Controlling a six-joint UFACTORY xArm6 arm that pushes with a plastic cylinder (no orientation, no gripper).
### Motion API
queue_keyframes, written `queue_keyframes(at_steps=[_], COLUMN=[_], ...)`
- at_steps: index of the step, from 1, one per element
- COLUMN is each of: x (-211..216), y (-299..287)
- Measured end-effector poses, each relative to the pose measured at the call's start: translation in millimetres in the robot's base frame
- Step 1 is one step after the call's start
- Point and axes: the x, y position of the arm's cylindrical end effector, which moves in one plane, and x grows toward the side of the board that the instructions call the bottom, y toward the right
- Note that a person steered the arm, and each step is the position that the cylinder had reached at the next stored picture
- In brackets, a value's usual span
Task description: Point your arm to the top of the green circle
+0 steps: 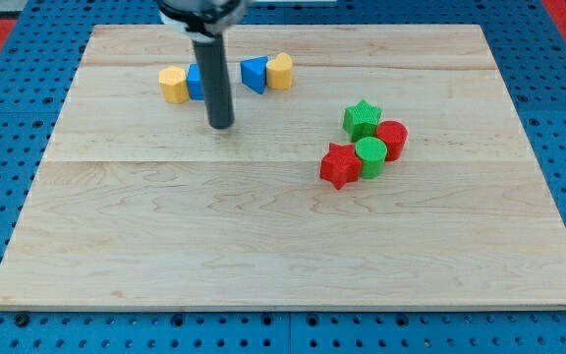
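Nearest the camera lies the bare front stretch of the wooden board [263, 265], with nothing on it. Further back on the view's left, a yellow block [173, 85] sits touching a blue block [196, 82], whose shape I cannot make out because my rod crosses in front of it. My tip [221, 125] rests on the board just below that pair, clear of every block. Beside the rod on the right, a blue triangle [254, 75] touches a second yellow block [280, 71].

Well apart, toward the view's right, four blocks huddle together: a red star [340, 165], the green circle [369, 155], a green star [362, 119] above it and a red circle [392, 139] at its upper right. The green circle touches its neighbours, and the spot at its top is a narrow pocket between the green star and the red circle.

There is no pincer on this arm, only the rod, so nothing can be gripped. The green circle looks small, light and stiff, likely to slide at a nudge, so I judge any approach should be gentle. The rod's upper part is cut off at the view's top.
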Motion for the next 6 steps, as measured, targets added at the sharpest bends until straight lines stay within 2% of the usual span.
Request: queue_keyframes(at_steps=[3,6], x=[12,18], y=[166,149])
